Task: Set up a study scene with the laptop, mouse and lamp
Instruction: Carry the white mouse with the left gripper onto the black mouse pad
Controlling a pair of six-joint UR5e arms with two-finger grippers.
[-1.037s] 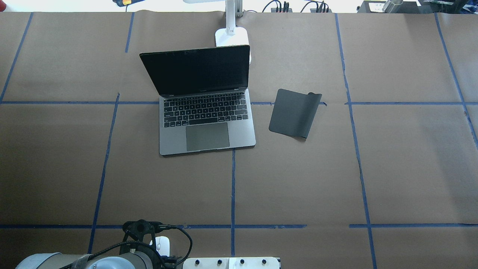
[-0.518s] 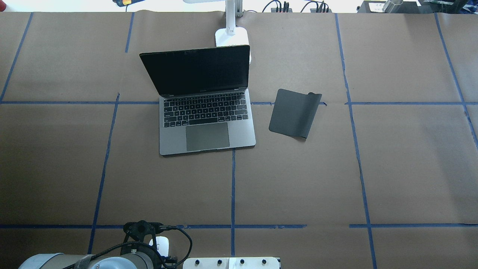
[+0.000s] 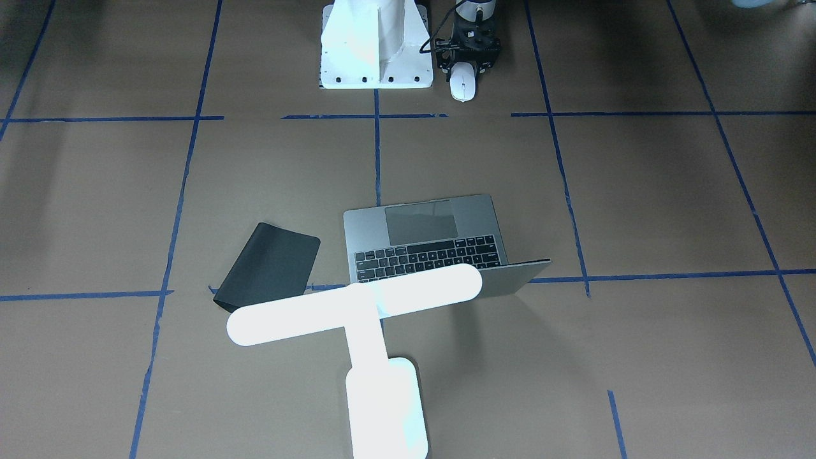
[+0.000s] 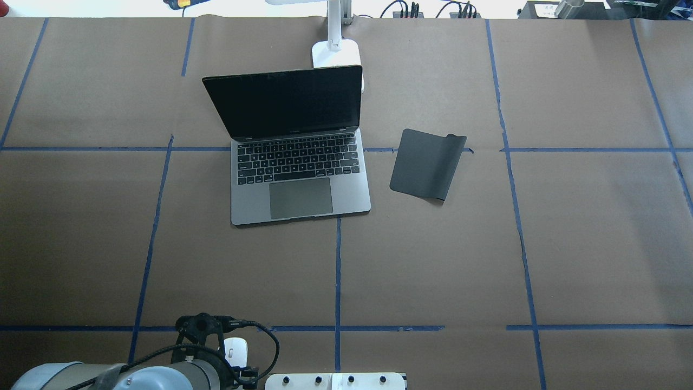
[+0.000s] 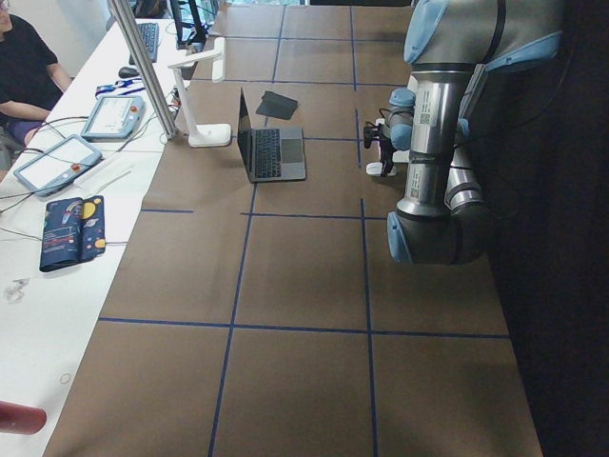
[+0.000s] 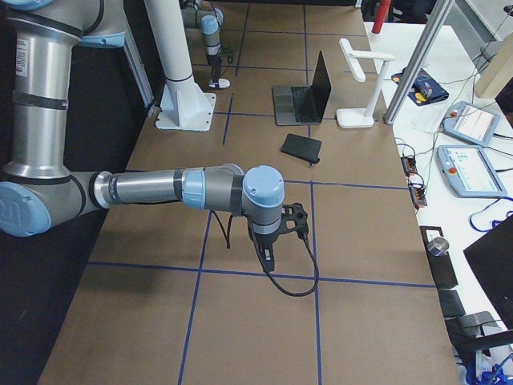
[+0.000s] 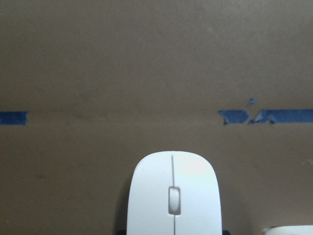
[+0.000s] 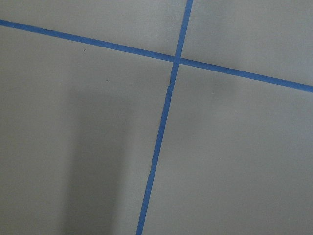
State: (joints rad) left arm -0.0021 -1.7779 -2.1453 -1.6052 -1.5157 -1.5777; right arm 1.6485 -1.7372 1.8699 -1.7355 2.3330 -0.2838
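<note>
From across the table we see the left gripper (image 3: 465,64) beside the white pedestal (image 3: 376,44), its jaws closed on the sides of the mouse (image 3: 463,87). The mouse is well apart from the open laptop (image 3: 433,236). The lamp (image 3: 357,309) stands behind the screen. From the right end, the right gripper (image 6: 267,258) hangs over the table (image 6: 361,241); its jaws stand wide open.

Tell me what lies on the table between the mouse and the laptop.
No object: the overhead view shows only bare brown paper, crossed by one blue tape line, between the mouse and the laptop.
</note>
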